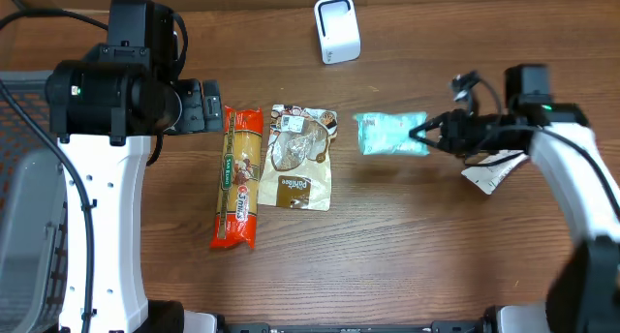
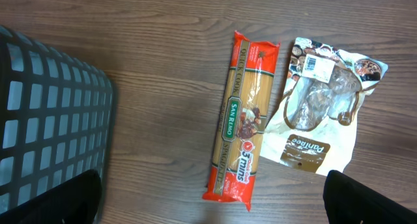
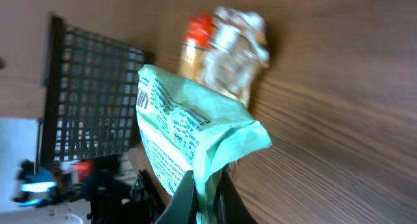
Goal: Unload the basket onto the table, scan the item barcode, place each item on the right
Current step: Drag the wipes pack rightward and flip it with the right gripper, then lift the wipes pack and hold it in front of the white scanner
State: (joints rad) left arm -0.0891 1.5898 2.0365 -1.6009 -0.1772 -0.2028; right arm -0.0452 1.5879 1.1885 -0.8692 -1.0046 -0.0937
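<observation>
Black fingers [image 3: 176, 208] of the right gripper [image 1: 423, 135] were clamped on one edge of the mint-green packet [image 1: 387, 135], which lay between that gripper and the brown pouch [image 1: 300, 159]. The left gripper [image 1: 205, 106] stood wide open beside the spaghetti pack [image 1: 240, 178].

Spaghetti pack [image 2: 240, 120] centre, lying 12-to-6. Pouch [image 2: 322, 113] at 3, just beside. Basket [image 2: 45, 120] at 9. Left gripper [image 2: 212, 188] fingers wide, 5 and 7.
</observation>
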